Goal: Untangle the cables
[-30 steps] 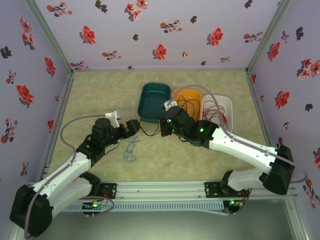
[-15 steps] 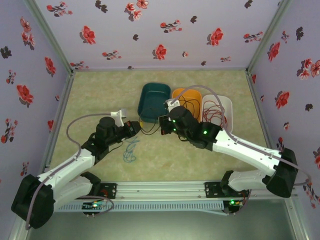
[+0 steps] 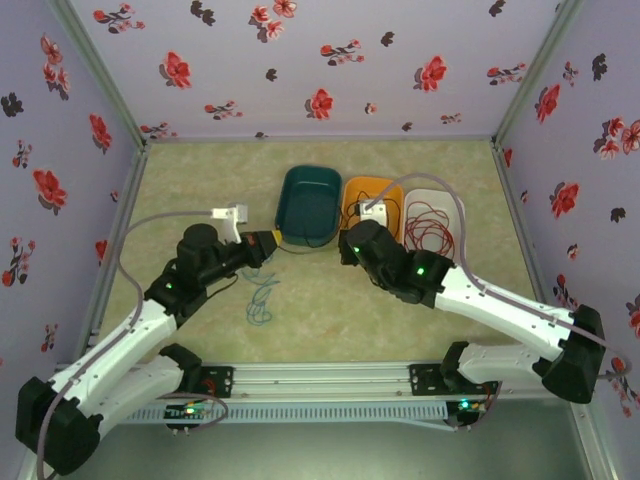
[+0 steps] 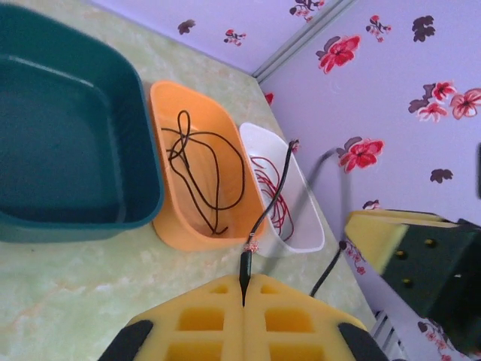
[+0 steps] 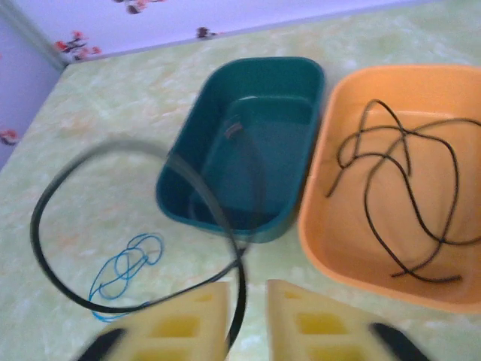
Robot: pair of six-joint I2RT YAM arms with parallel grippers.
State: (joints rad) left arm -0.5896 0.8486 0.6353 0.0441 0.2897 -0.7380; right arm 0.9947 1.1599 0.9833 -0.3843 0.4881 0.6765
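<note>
L gripper [image 3: 266, 243] clamped tight on the black cable [image 4: 263, 214]. Wrist cam has both yellow pads pinched together, wire poking out from btwn them and running up & off to the right. That gripper sits just near of the teal tray [image 3: 308, 205], by its near-left corner.

R gripper [image 5: 248, 292] faces it from the right, just near of the orange tray [image 5: 331, 226]. Its jaws stand a little apart, the gap wider than the wire. The black cable passes loose thru that gap, close to the left pad, then swings out left in a big blurred loop. So one wire, both grippers on it: L pinching, R only around it.

Three trays in a row at the far-centre of the table [image 3: 200, 190]. Teal on the left. Orange in the middle w/ a 2nd black cable [image 4: 183, 128] looped inside. White tray [image 4: 304, 229] on the right w/ the red cable [image 3: 430, 222] coiled in it.

Blue cable [image 3: 260, 300] lies in a small loose bundle flat on the table, near of the teal tray, btwn the two arms & apart from both grippers.
</note>
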